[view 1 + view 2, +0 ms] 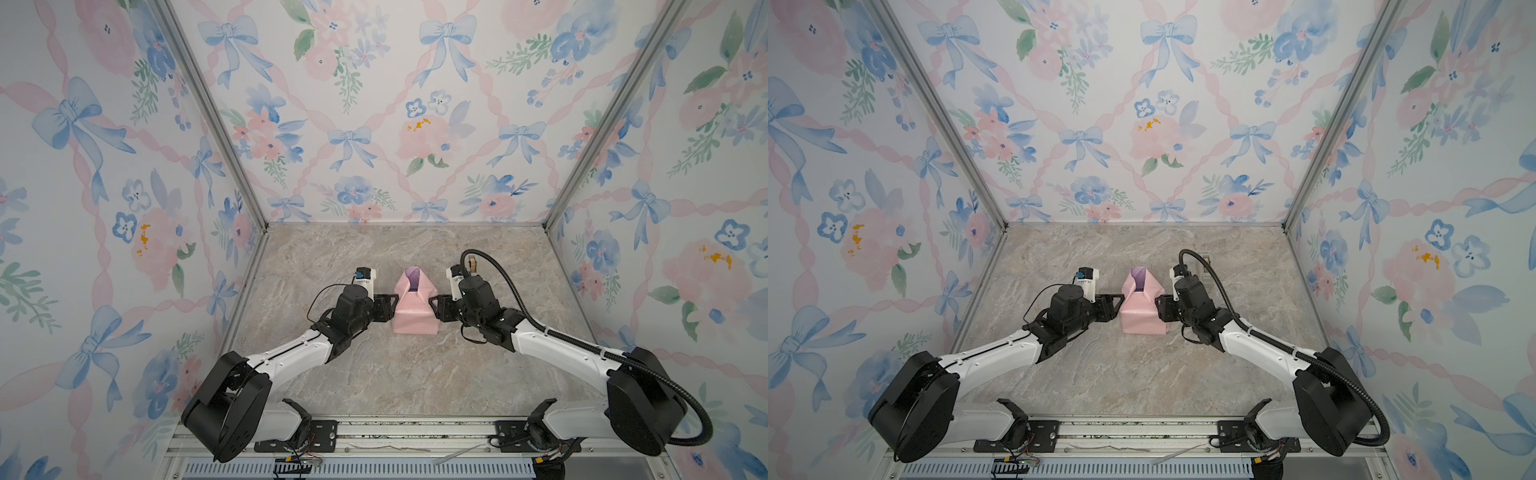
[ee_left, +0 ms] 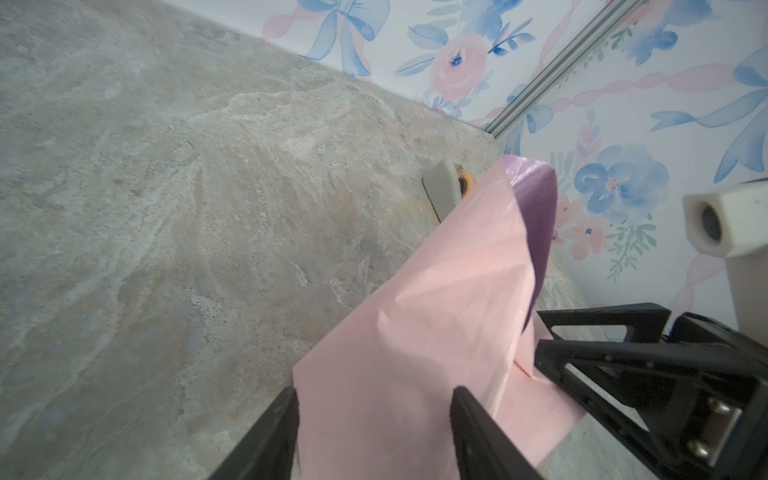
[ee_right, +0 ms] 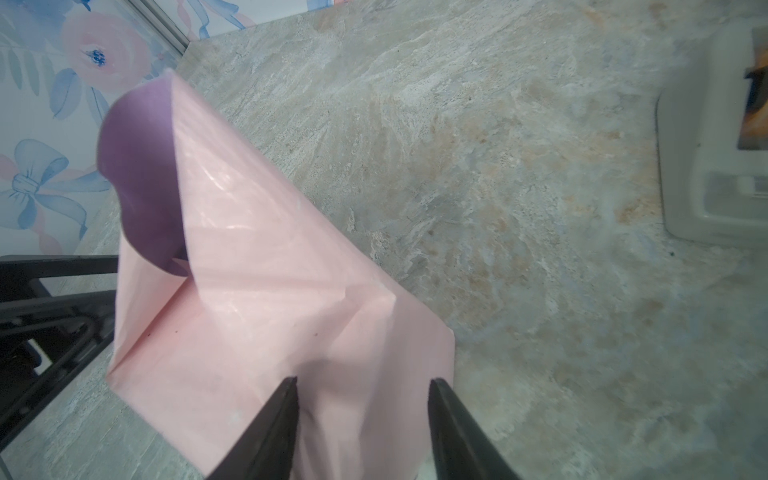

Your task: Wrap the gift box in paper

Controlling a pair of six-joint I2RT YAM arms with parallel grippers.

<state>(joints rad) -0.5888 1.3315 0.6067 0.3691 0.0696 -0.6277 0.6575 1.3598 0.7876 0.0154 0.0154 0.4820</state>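
The paper (image 1: 413, 316), pink side out, sits folded into a parcel in the middle of the table (image 1: 374, 374). The box is covered and out of sight. In both top views the parcel lies straight between the two pincers: the left pincer (image 1: 392, 306) is at its left flank and the right pincer (image 1: 434, 307) at its right flank, both aimed inward at its near half.

The top views show this flanking but not the jaws. In the left wrist view, the left pincer (image 2: 374, 403) has its jaws apart with pink paper filling the gap, and the paper runs on past one finger. In the right wrist view, the right pincer (image 3: 361, 386) also has its jaws apart, with the tips at the pink flank and paper spreading beyond them. Neither is clamped around the parcel, and I cannot tell whether the tips actually touch it. Each wrist view also catches the opposite pincer's black frame beyond the parcel. The tape dispenser (image 3: 706, 166) is plain there, well apart from the paper, while the right arm half hides it from above.

The parcel's long axis runs from the arms' side toward the back wall. The near end is square and closed. The far end narrows, lifts off the table and gapes, showing the lilac inside.
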